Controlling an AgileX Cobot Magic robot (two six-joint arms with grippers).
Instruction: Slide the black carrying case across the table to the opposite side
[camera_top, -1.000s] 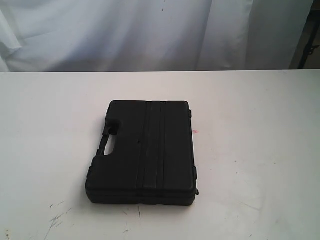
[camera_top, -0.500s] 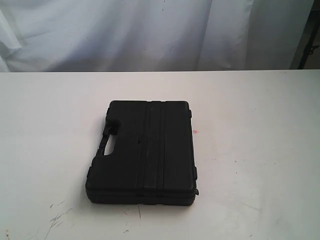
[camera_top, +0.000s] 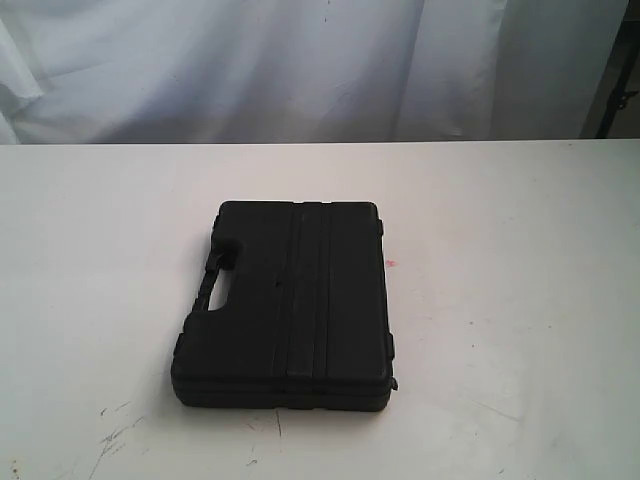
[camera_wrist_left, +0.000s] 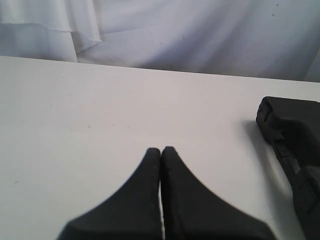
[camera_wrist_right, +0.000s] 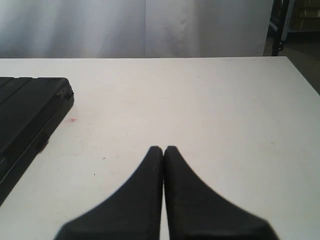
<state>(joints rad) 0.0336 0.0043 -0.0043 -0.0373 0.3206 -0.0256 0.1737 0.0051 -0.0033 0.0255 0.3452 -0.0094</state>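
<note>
Both claws are clenched, fingers pressed together on nothing: the left claw (camera_wrist_left: 160, 150) hangs over bare table on the handle side of the case, the right claw (camera_wrist_right: 163, 149) off its other side. The black case (camera_top: 287, 305) lies flat mid-table (camera_top: 520, 300), handle facing left, with a red speck (camera_top: 391, 264) just right of it.

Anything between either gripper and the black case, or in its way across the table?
Nothing visible. Bare table lies between the left gripper and the black case, and between the right gripper and it.
</note>
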